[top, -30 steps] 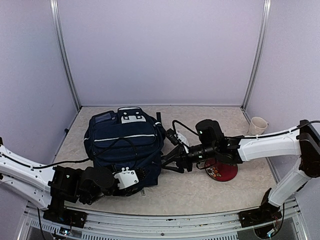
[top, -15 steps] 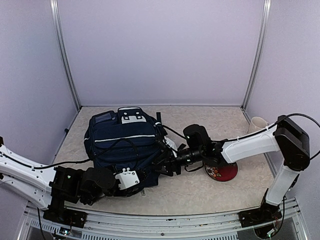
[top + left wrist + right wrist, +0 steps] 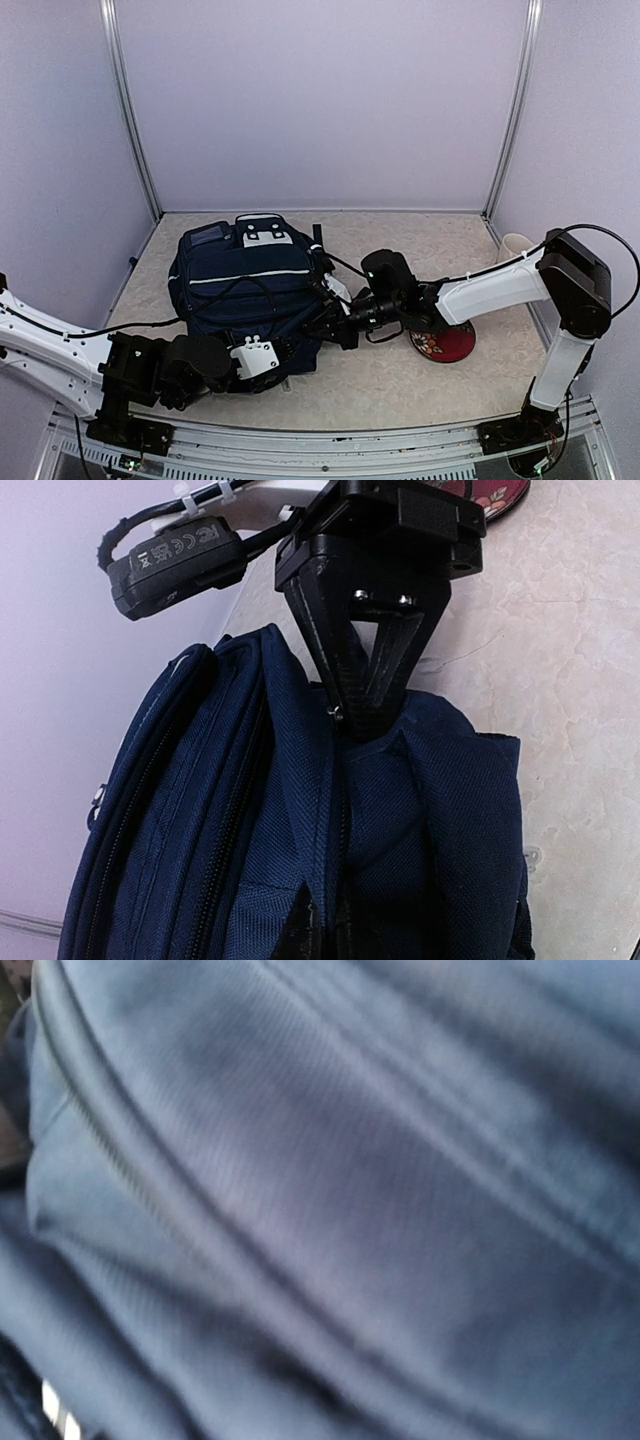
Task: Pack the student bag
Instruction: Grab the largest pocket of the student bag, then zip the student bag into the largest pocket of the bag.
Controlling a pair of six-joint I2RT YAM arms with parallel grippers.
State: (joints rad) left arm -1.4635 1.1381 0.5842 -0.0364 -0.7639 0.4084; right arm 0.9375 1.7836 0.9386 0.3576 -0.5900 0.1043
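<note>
– Looking for the student bag (image 3: 250, 285)?
– Lying on the worktop (image 3: 400, 385), left of centre, white patch pointing toward the back wall.
– Right jaws?
– Pinching together on a seam at its right side, toward the near end.
– Left jaws?
– Sitting at its near edge; clamping its fabric.

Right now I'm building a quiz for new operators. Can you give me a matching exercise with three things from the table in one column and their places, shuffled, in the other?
Things:
1. bag
2. dish
3. mug

Places:
A. far right, by the wall
B. left of the table's middle
C. right of the middle, toward the near edge

Pairs: 1-B, 2-C, 3-A
</note>
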